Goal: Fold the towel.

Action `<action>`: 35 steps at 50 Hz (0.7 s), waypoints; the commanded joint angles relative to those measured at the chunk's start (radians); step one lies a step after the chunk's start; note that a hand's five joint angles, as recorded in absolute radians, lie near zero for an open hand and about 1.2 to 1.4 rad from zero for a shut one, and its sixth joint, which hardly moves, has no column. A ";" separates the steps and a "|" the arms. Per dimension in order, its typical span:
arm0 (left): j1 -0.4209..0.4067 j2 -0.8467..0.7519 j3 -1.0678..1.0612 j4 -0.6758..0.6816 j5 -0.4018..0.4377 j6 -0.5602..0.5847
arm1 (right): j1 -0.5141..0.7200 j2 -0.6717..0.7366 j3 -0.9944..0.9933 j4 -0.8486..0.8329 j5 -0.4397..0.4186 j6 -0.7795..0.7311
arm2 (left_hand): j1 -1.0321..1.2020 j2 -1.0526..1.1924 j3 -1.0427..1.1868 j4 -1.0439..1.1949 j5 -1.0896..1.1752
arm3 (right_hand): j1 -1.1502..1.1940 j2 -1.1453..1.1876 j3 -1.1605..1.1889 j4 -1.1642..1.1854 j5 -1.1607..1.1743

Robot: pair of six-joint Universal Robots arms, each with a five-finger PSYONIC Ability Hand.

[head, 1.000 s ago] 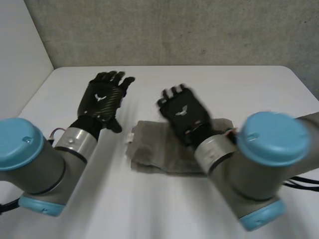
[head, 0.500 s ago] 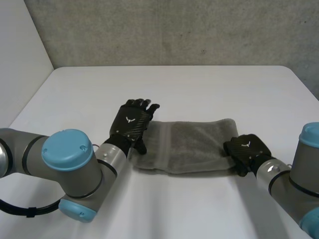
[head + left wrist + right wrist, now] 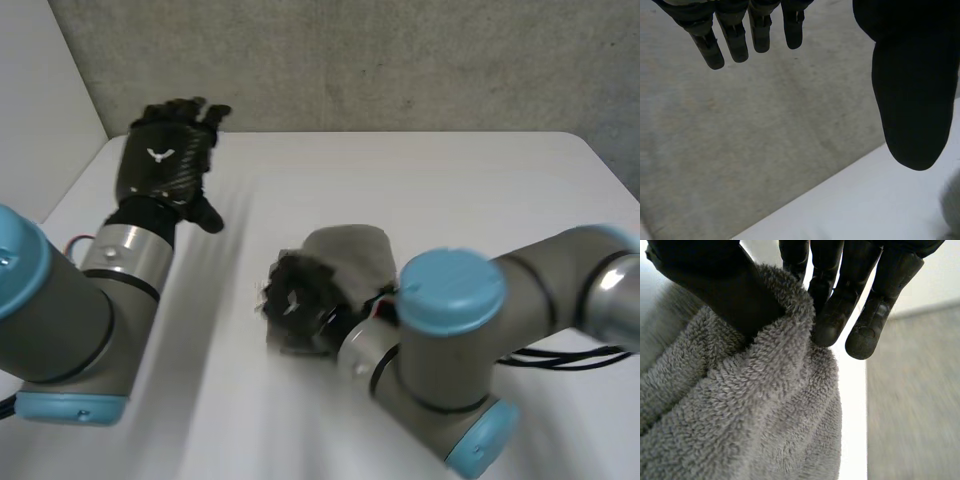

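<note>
The right hand (image 3: 298, 303) pinches a fold of the grey towel (image 3: 352, 258) between its thumb and fingers (image 3: 832, 315). The towel lies bunched near the middle of the white table (image 3: 480, 190). The left hand (image 3: 160, 170) hovers above the table's far left corner, well apart from the towel, with fingers straight and nothing held.

Grey towel (image 3: 348, 252), white table (image 3: 460, 180), grey wall (image 3: 400, 60)

Your head camera looks down on the tabletop (image 3: 420, 170) from behind; both wrist cameras ride in close, the right sharing the towel (image 3: 345, 250).
</note>
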 commanded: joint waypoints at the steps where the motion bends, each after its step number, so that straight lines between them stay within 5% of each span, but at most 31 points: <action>1: 0.018 0.000 -0.011 0.004 -0.001 -0.003 | 0.021 0.003 0.013 -0.051 -0.023 0.027 | 0.012 0.013 0.012 0.012 -0.005 | -0.564 -0.521 -0.575 -0.577 -0.581; 2: 0.018 0.000 -0.011 0.004 -0.001 -0.003 | 0.021 0.002 0.013 -0.052 -0.023 0.028 | 0.012 0.013 0.012 0.012 -0.005 | -0.568 -0.525 -0.580 -0.581 -0.585; 4: 0.016 -0.009 -0.008 0.007 -0.001 -0.003 | 0.004 -0.077 0.066 -0.136 0.022 0.191 | 0.012 0.013 0.012 0.012 -0.005 | -1.057 -1.014 -1.068 -1.070 -1.073; 6: 0.006 -0.049 0.006 0.012 -0.001 -0.004 | -0.016 -0.124 0.108 -0.182 0.046 0.297 | 0.012 0.013 0.012 0.012 -0.005 | -1.151 -1.108 -1.163 -1.164 -1.168; 10: -0.018 -0.097 0.035 0.012 -0.001 -0.018 | -0.094 -0.256 0.198 -0.259 0.124 0.605 | 0.015 0.016 0.015 0.015 -0.002 | -1.151 -1.108 -1.163 -1.164 -1.168; 15: -0.050 -0.154 0.058 0.012 0.001 -0.087 | -0.207 -0.306 0.225 -0.144 0.189 0.773 | 0.021 0.021 0.021 0.021 0.003 | -1.151 -1.108 -1.163 -1.164 -1.168; 20: -0.111 -0.221 0.098 0.006 0.045 -0.164 | -0.302 -0.285 0.189 0.013 0.180 0.856 | 0.032 0.033 0.033 0.033 0.015 | -1.151 -1.108 -1.163 -1.164 -1.168; 35: -0.171 -0.292 0.138 0.012 0.091 -0.162 | -0.346 -0.220 0.160 0.031 0.151 0.933 | 0.035 0.036 0.036 0.036 0.018 | -1.151 -1.108 -1.163 -1.164 -1.168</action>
